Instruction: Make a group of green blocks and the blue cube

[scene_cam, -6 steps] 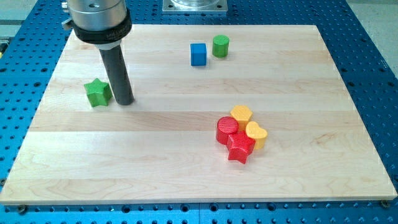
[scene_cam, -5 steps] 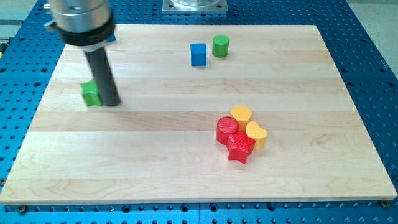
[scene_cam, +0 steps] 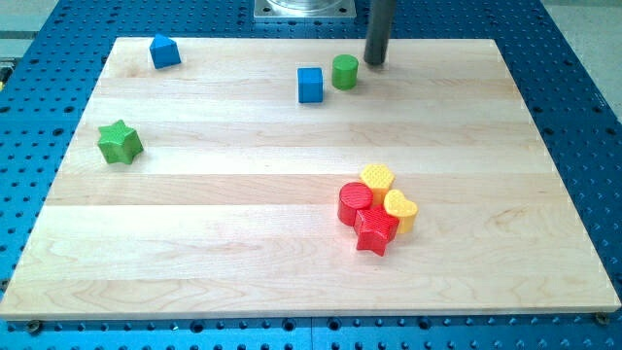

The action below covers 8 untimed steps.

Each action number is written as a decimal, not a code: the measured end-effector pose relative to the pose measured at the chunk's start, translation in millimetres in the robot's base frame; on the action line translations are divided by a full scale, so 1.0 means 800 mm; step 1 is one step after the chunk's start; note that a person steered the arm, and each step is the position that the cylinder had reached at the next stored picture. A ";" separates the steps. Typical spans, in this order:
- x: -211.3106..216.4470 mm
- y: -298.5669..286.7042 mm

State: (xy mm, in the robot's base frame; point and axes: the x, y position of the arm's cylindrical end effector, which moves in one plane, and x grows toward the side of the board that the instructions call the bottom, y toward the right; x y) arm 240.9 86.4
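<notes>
The blue cube point(scene_cam: 310, 85) sits near the view's top, with the green cylinder point(scene_cam: 344, 71) close to its upper right, a small gap between them. The green star point(scene_cam: 120, 142) lies far off at the view's left. My tip point(scene_cam: 374, 62) stands on the board near its top edge, just to the right of the green cylinder and apart from it.
A second blue block point(scene_cam: 164, 52), wedge-like, lies at the top left. A tight cluster sits right of centre: a red cylinder point(scene_cam: 354, 202), a red star point(scene_cam: 375, 230), a yellow hexagon point(scene_cam: 378, 178) and a yellow heart point(scene_cam: 400, 209). The wooden board point(scene_cam: 243, 253) rests on a blue perforated table.
My tip has left the green star and crossed to the top edge, right of the green cylinder. The green star has slid left. The blue block at top left is now uncovered.
</notes>
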 end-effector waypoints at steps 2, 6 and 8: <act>0.070 -0.092; 0.164 -0.227; 0.128 0.078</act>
State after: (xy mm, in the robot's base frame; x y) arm 343.2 149.1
